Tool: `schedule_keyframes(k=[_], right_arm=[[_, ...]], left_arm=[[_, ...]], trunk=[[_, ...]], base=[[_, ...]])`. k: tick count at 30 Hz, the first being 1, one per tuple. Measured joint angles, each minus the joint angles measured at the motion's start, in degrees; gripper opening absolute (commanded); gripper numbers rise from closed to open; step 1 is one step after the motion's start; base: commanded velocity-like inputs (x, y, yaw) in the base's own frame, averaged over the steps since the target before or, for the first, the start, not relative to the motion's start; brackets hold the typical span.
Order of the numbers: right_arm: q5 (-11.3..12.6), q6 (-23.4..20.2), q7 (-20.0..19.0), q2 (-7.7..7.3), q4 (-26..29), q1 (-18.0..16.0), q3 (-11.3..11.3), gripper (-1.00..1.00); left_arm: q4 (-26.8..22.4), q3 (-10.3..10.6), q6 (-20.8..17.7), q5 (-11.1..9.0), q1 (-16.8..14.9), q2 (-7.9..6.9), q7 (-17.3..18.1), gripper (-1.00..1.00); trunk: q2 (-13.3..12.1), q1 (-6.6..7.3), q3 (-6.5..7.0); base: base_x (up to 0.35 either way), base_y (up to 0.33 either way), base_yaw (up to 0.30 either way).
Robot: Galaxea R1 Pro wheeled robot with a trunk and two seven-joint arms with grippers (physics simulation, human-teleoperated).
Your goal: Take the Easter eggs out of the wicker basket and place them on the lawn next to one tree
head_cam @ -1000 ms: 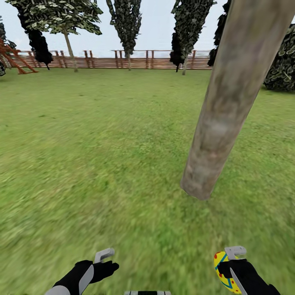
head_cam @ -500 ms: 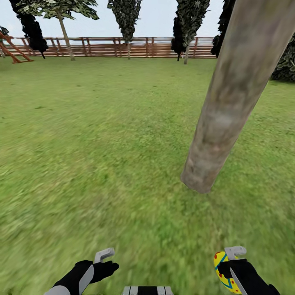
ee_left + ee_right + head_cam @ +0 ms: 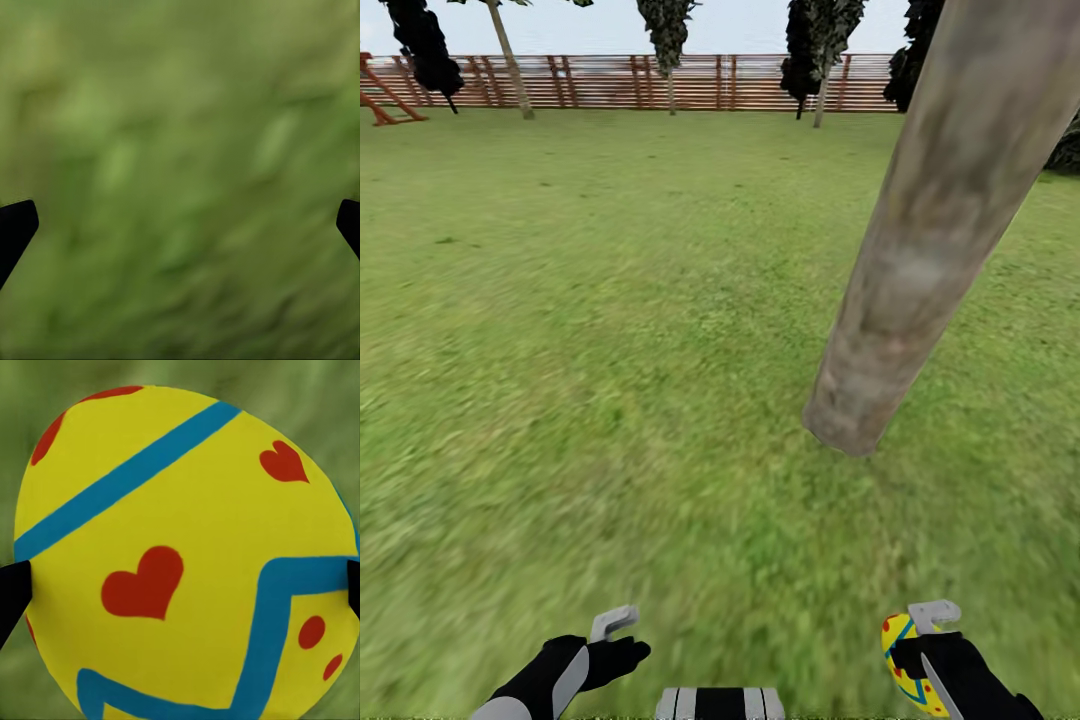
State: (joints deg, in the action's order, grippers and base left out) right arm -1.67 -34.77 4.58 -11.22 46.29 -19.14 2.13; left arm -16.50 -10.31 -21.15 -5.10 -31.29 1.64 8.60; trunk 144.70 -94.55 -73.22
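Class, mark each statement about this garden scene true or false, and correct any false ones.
1. The right gripper holds an Easter egg. True.
2. The left gripper holds an egg too. False: it is open and empty over the lawn.
3. The egg's red marks include hearts. True.
4. The tree trunk stands on the left gripper's side. False: it stands on the right side, ahead of the right gripper.
5. A wooden fence closes the far lawn. True.
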Motion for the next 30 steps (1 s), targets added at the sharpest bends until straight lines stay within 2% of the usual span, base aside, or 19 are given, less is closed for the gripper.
schedule_keyframes(k=[30], right_arm=[[0.0, 0.0, 0.0, 0.2, 0.0, 0.0, 0.0, -1.0]], left_arm=[[0.0, 0.0, 0.0, 0.0, 0.0, 0.01, 0.0, 1.0]], trunk=[[0.4, -0.77, -6.65]], base=[[0.0, 0.0, 0.0]])
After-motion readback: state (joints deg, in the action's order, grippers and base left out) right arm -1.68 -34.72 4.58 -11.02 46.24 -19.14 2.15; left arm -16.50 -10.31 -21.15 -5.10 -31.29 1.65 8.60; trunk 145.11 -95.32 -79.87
